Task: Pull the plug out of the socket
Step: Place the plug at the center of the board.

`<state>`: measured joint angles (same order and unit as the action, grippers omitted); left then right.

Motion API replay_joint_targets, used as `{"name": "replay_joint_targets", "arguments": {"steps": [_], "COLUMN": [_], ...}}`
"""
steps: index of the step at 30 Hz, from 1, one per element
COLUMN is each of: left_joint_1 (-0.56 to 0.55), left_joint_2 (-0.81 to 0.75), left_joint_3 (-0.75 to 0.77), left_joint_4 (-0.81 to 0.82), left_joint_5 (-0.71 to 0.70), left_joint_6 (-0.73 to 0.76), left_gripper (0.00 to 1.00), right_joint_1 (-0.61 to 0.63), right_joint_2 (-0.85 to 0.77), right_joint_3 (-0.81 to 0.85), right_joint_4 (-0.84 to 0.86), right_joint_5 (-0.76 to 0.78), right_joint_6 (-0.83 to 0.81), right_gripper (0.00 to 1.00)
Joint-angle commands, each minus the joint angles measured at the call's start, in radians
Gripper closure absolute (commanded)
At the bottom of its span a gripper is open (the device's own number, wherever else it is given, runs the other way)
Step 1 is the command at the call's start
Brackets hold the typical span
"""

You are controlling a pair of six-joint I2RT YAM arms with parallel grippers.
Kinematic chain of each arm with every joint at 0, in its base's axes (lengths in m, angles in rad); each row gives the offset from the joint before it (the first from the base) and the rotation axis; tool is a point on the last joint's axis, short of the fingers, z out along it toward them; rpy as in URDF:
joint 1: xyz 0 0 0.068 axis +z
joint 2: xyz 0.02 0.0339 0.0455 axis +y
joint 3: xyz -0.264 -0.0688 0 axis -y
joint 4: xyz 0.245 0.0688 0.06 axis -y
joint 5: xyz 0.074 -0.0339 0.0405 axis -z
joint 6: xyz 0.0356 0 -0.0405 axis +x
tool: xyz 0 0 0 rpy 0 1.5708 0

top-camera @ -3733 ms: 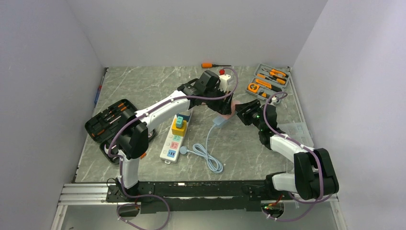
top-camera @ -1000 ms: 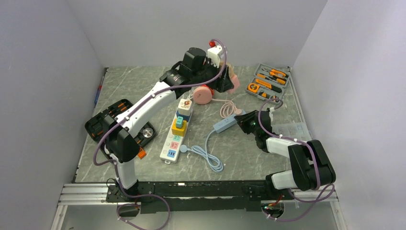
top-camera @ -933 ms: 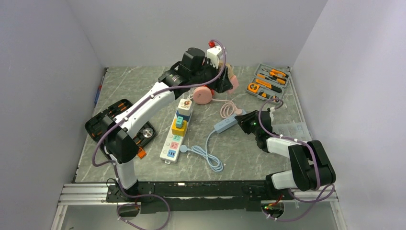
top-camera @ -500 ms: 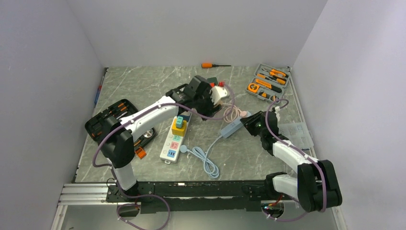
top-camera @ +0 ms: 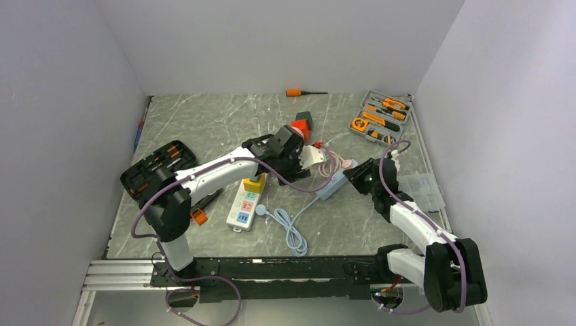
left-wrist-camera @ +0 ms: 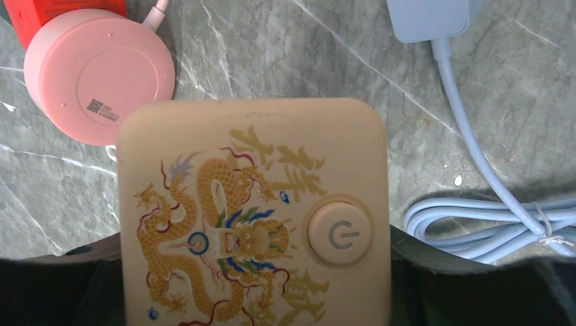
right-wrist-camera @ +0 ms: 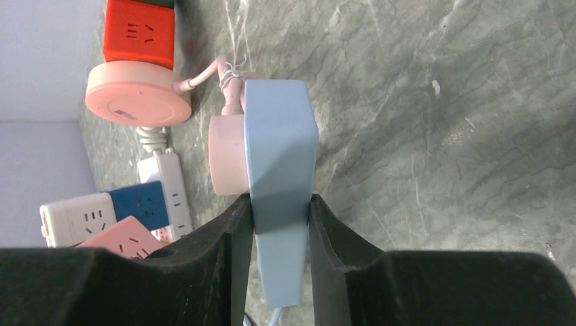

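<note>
My right gripper (right-wrist-camera: pixel 280 210) is shut on the light blue socket strip (right-wrist-camera: pixel 280 136), which lies at the table's right middle (top-camera: pixel 334 185). The pink plug (right-wrist-camera: pixel 227 153) sits against the strip's top face and looks seated in it. Its pink cable leads to a round pink disc (right-wrist-camera: pixel 139 95). My left gripper (left-wrist-camera: pixel 255 261) is shut on a cream cube (left-wrist-camera: pixel 251 176) printed with a dragon and a power button. That gripper hangs low (top-camera: pixel 293 170) between the white strip and the blue one. The cube is hidden under the arm in the top view.
A white power strip (top-camera: pixel 246 204) carries a yellow cube (top-camera: pixel 255 182). The blue cable coils near the front (top-camera: pixel 292 227). Red (top-camera: pixel 299 127) and green (top-camera: pixel 303 116) cubes stand behind. There is a black toolbox (top-camera: pixel 153 168) left, a grey tool tray (top-camera: pixel 378 117) back right, and an orange screwdriver (top-camera: pixel 297 92).
A second ago my left gripper was raised at the back with the cream cube in it. Now it is low beside the white strip. The blue strip has shifted right.
</note>
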<state>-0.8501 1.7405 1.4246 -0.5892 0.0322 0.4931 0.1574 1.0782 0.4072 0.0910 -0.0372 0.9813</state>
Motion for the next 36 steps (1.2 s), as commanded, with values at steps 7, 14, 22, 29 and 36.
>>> {"name": "replay_joint_targets", "arguments": {"steps": [7,14,22,29,36], "left_joint_1": [-0.075,-0.083,-0.084,-0.083,-0.073], "left_joint_2": [0.167,0.263,0.295,0.280,0.220], "left_joint_3": [0.140,0.188,0.252,0.375,0.461], "left_joint_4": [-0.218,-0.318,-0.369,-0.431,-0.423], "left_joint_5": [0.004,0.036,0.045,0.071,0.106], "left_joint_6": [0.054,0.025,0.033,0.032,0.012], "left_gripper": [0.89,0.52,0.01,0.01,0.01], "right_joint_1": [-0.007,-0.009,-0.015,-0.027,-0.051], "right_joint_2": [-0.076,-0.066,0.008,0.018,0.004], "right_joint_3": [0.061,0.030,0.018,0.002,0.029], "right_joint_4": [-0.028,-0.009,0.040,0.054,0.008], "right_joint_5": [0.005,-0.033,-0.078,-0.091,-0.095], "right_joint_6": [-0.053,-0.061,-0.053,-0.055,-0.085], "right_gripper": [1.00,1.00,1.00,1.00,1.00]}}
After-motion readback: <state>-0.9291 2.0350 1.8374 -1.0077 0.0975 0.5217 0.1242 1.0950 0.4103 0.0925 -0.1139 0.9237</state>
